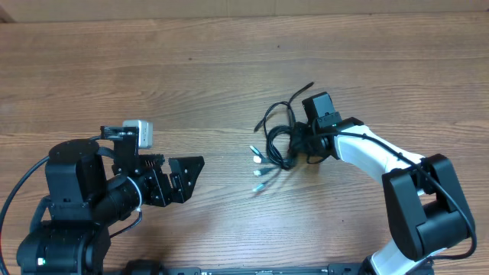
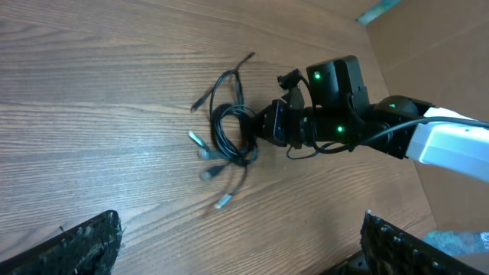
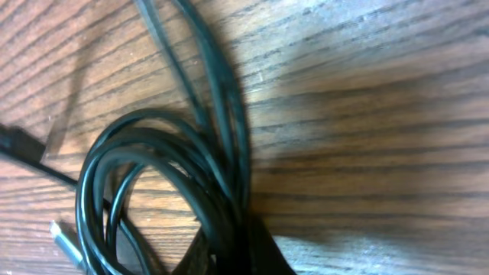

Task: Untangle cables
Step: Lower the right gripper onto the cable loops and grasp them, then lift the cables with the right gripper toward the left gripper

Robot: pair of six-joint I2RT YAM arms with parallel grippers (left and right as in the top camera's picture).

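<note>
Cables point(image 1: 279, 145) lie in a loose black coil on the worktop point(image 1: 229, 61). Their silver-tipped plugs point(image 1: 257, 160) trail from the coil's far side, away from the right pincer point(image 1: 302, 145), which is pressed together on the coil's nearest strands. The left pincer point(image 1: 187, 177) hangs spread wide, well apart from the coil. The cords look light, limp and slick, so loops will likely slide and snag. A firmer hold is probably near a plug end.

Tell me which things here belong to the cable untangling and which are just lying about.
Job: cables; right hand, shut on them; left hand, open.
Just there: table; cardboard wall.
</note>
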